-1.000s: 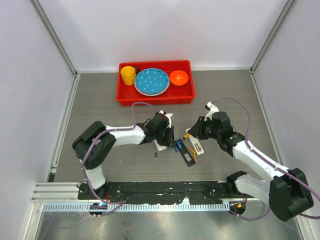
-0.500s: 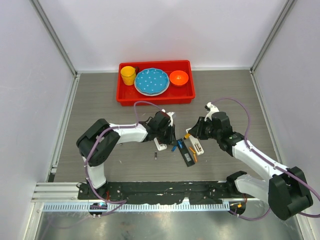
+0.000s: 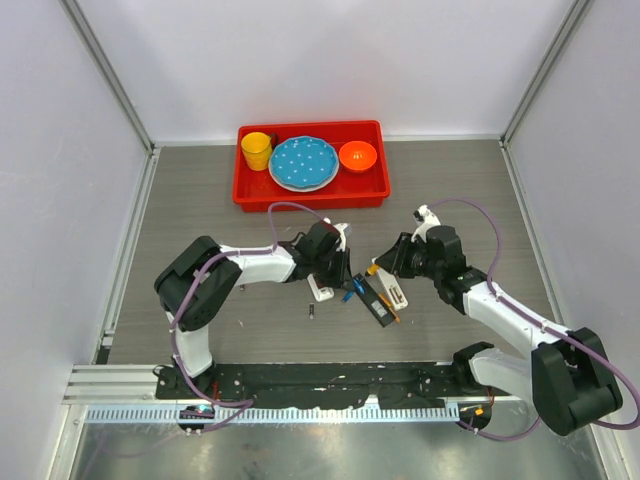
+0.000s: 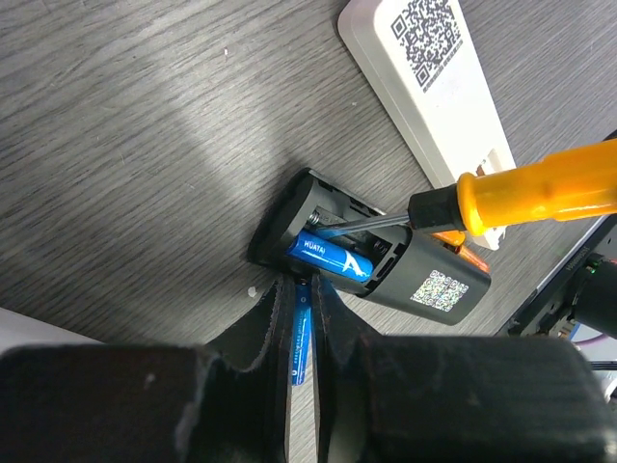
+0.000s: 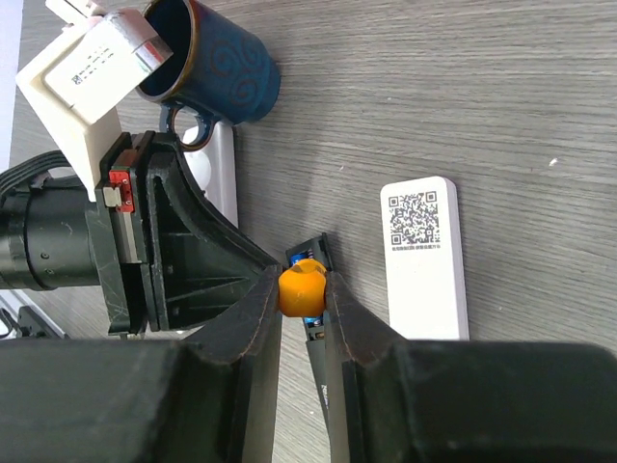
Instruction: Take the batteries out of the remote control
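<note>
Left gripper (image 4: 301, 297) jaws narrow, just above slim blue cylindrical battery (image 4: 303, 338) lying loose beside open bay of black plastic remote (image 4: 424, 280), mid-table. Second blue battery (image 4: 333, 258) sits in bay. Right gripper (image 5: 302, 278) clamps orange-handled screwdriver (image 4: 540, 188), tip in bay. Risks: shallow pinch slips and cell rolls away; prying shoves remote.

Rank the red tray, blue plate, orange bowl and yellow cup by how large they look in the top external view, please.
1. red tray
2. blue plate
3. orange bowl and yellow cup: these look about alike, so I leave them tied.
</note>
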Robot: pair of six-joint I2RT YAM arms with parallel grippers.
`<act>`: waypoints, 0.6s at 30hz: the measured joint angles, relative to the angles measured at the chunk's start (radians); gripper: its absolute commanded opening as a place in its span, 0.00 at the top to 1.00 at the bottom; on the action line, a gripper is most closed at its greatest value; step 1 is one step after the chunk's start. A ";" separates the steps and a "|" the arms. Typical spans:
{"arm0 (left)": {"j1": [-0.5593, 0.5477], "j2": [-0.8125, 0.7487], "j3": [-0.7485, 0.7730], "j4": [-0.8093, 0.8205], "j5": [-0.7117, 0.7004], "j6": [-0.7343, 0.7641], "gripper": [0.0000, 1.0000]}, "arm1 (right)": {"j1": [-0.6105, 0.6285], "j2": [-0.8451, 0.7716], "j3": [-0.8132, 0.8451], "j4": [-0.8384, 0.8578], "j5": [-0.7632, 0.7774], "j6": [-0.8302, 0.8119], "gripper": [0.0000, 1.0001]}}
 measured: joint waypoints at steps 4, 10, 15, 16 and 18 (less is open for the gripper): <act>0.000 0.002 0.003 -0.003 -0.001 -0.006 0.87 | -0.005 0.001 -0.001 0.005 -0.010 0.011 0.99; -0.002 0.005 0.008 -0.002 -0.016 -0.018 0.85 | -0.006 -0.017 -0.001 -0.002 -0.044 0.032 0.99; -0.002 0.005 0.018 -0.015 -0.039 -0.017 0.83 | -0.004 -0.024 -0.001 -0.013 -0.047 0.034 0.99; -0.002 0.005 0.019 -0.016 -0.041 -0.017 0.83 | -0.004 -0.025 -0.001 -0.016 -0.047 0.034 0.99; -0.003 0.005 0.019 -0.017 -0.042 -0.017 0.82 | -0.004 -0.026 0.000 -0.024 -0.044 0.033 0.99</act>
